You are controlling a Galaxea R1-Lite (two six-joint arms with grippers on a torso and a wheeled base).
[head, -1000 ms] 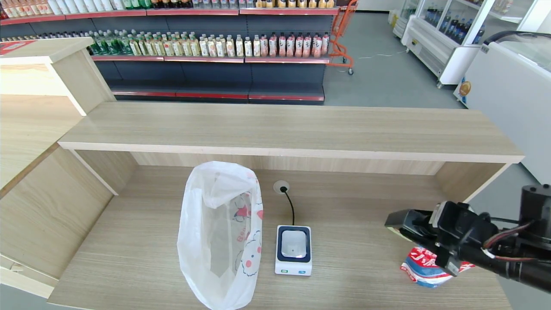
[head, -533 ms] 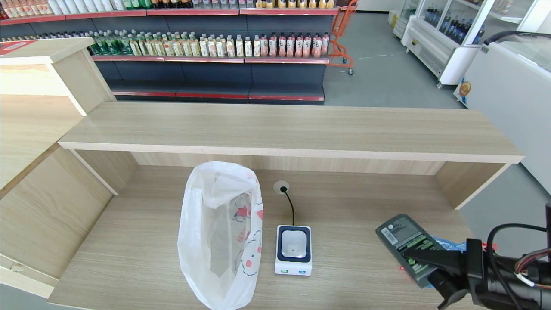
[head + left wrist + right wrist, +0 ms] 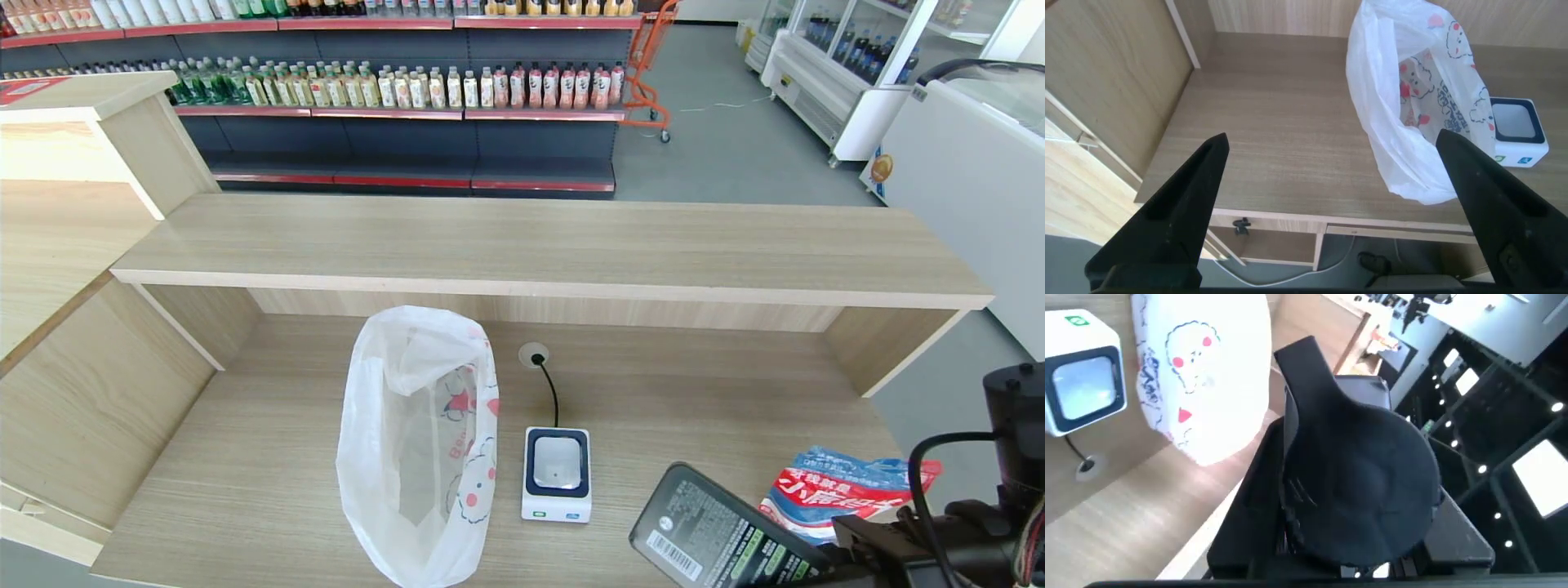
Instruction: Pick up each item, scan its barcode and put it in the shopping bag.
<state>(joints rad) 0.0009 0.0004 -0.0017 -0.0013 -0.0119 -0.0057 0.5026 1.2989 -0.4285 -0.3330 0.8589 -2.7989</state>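
Note:
My right gripper [image 3: 833, 565] is shut on a flat dark package [image 3: 718, 531] whose barcode label faces up. It hangs over the counter's front right, just right of the white barcode scanner [image 3: 557, 474]. In the right wrist view the dark package [image 3: 1245, 523] is close up, with the scanner [image 3: 1082, 376] and the shopping bag [image 3: 1208, 367] beyond it. The white plastic shopping bag [image 3: 416, 441] stands open left of the scanner. A red and blue snack bag [image 3: 841, 490] lies at the right. My left gripper [image 3: 1331, 212] is open, held above the counter's front left near the bag [image 3: 1413, 106].
The scanner's black cable [image 3: 551, 392] runs to a hole in the counter. A raised wooden ledge [image 3: 555, 245] spans the back and a side panel [image 3: 90, 400] closes the left. Store shelves with bottles stand behind.
My right gripper has lifted the dark package away from over the snack bag and carried it left and toward the front edge, with the barcode face now turned up. The snack bag lies uncovered.

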